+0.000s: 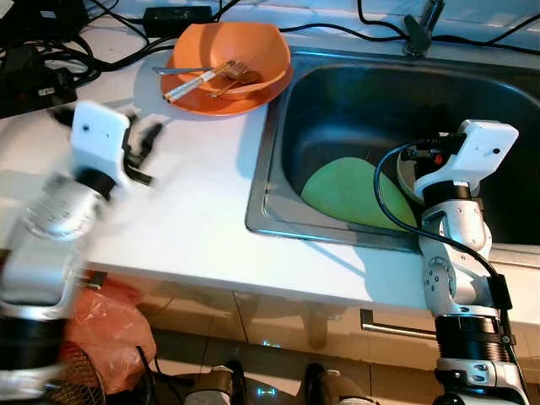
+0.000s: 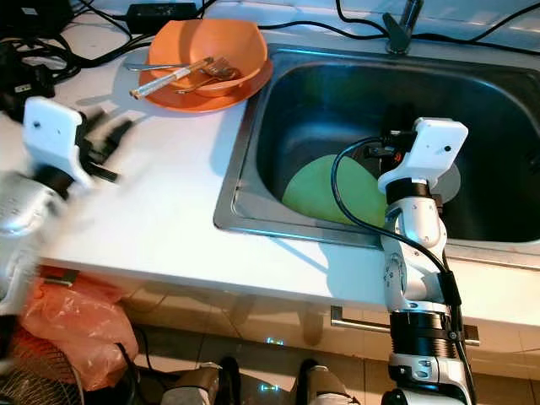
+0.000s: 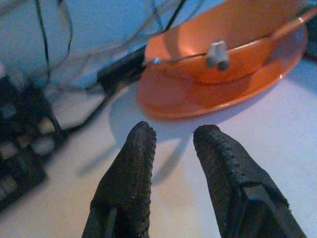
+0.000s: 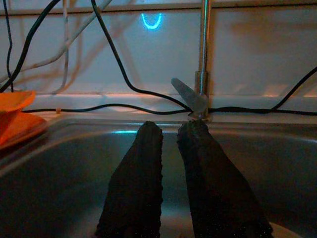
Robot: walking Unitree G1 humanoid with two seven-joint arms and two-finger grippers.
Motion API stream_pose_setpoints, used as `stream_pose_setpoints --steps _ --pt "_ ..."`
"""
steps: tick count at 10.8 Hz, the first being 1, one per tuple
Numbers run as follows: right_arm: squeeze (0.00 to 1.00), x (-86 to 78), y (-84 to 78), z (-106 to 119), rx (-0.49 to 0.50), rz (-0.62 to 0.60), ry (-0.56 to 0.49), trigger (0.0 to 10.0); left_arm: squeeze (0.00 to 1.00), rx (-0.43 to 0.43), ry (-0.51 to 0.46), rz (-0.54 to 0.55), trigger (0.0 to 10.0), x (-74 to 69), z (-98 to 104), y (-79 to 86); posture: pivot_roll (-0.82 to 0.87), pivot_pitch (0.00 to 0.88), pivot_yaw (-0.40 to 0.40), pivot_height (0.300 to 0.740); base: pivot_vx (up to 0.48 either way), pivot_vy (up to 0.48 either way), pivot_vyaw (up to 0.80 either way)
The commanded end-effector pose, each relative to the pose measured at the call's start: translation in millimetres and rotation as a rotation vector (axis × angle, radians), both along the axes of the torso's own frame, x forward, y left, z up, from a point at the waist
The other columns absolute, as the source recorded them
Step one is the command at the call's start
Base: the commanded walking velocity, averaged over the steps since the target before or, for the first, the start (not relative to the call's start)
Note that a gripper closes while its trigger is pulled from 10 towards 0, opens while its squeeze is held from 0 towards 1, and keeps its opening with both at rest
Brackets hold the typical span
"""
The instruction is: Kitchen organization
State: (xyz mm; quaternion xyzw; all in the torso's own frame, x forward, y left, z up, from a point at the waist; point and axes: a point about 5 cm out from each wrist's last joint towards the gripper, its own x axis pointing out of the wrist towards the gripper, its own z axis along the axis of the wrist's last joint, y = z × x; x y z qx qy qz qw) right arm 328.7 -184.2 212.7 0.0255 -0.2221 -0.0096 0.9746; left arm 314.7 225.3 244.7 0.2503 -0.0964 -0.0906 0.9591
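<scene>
Nearest to us, at floor level on the left, we note an orange plastic bag (image 1: 105, 333) below the counter edge. On the white counter (image 1: 194, 219), the left gripper (image 3: 173, 168) hovers just above the surface, its two black fingers spread with a clear gap and nothing between them, aimed at the dishes further back; the left arm is blurred in the head views, so we judge it to be in motion. To the right, the right gripper (image 4: 171, 163) sits above the near part of the steel sink (image 1: 274, 118), fingers parted only narrowly and empty. Inside the sink a green plate (image 1: 350, 194) leans against the near wall, with a second, grey dish (image 2: 451, 181) partly hidden behind the right wrist. Farther back on the left, an orange bowl (image 1: 232, 46) rests on an orange plate (image 1: 211, 103), with a fork (image 1: 232, 69) and other cutlery lying loose in the bowl. Black cables (image 1: 51, 51) crowd the far left of the counter, and the faucet (image 1: 422, 29) stands at the far rim. We judge the risks as follows: a fast approach could knock the bowl and scatter the loose cutlery, and the fingers could snag the cables.
</scene>
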Motion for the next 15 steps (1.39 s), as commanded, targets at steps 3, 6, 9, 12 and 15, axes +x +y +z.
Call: stream_pose_setpoints --steps 3,6,9,12,15 --pt "0.0 -3.6 10.9 -19.1 0.039 0.022 0.061 10.0 0.0 0.268 0.014 -0.11 10.0 0.7 7.5 -8.1 0.08 0.201 0.087 0.74 0.0 0.0 0.0" --pt "0.0 -4.2 13.5 -21.6 0.051 0.023 0.067 10.0 0.0 0.505 0.02 -0.233 10.0 -0.6 6.4 -13.2 0.08 0.196 0.099 0.74 0.0 0.0 0.0" --pt "0.0 -5.5 14.3 -23.9 0.051 0.025 0.076 10.0 1.0 0.522 0.064 -0.238 10.0 5.9 -6.6 -7.2 0.08 0.202 0.094 0.74 0.0 0.0 0.0" --pt "0.0 -4.3 12.6 -23.0 0.044 0.023 0.08 10.0 1.0 0.596 0.065 -0.242 10.0 7.8 -12.9 -1.3 0.08 0.214 0.087 0.74 0.0 0.0 0.0" --pt "0.0 -4.4 10.6 -21.9 0.038 0.017 0.082 10.0 1.0 0.65 0.056 -0.212 10.0 14.2 -17.0 6.0 0.07 0.22 0.083 0.74 0.0 0.0 0.0"
